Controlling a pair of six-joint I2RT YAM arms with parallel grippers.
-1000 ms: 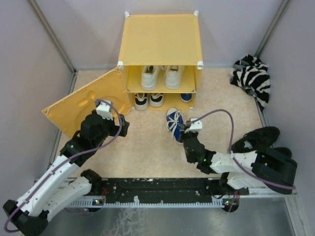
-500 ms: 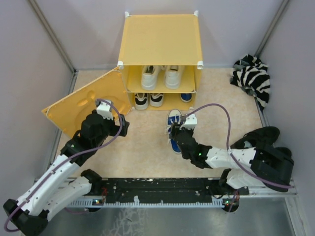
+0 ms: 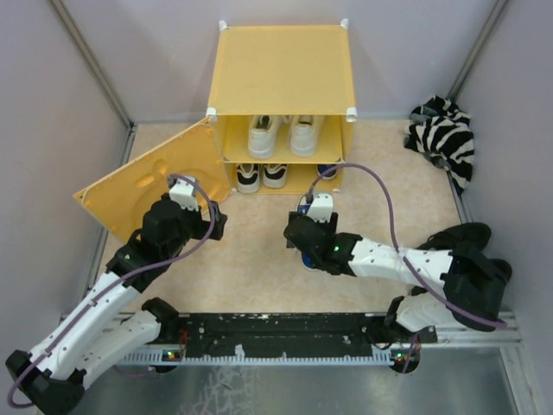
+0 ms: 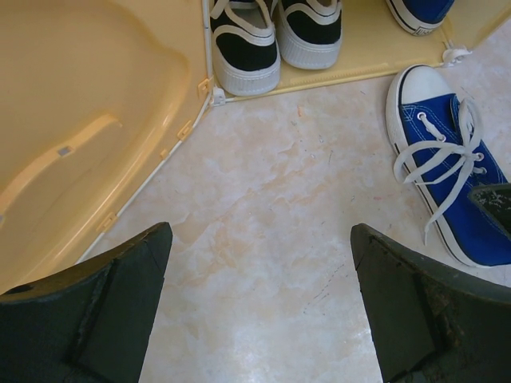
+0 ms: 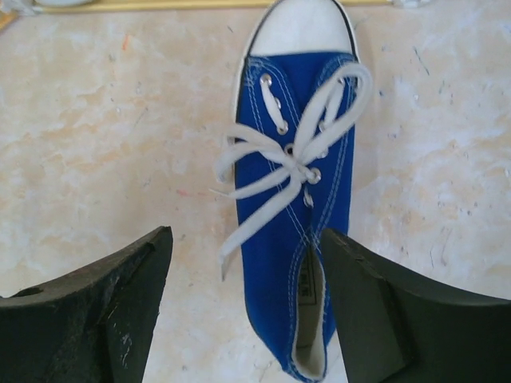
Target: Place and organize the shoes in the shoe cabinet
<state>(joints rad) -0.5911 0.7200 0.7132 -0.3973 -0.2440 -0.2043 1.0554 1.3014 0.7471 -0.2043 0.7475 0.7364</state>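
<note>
Top view: the right tool has swung left over the loose blue shoe and released its grip. The shoe now lies on the surface just before the cabinet, not inside. The left tool hangs open by the door.

Left wrist: jaws wide and empty. The shoe's toe lies near the lower shelf, where its mate stands.

Right wrist: jaws apart on either side of the shoe's heel end, toe toward the cabinet. Judgement: the shoe is squared up, and a push or regrasp remains.

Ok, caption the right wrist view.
Open right gripper hovers over a blue sneaker on the floor, toe toward the cabinet.
</note>
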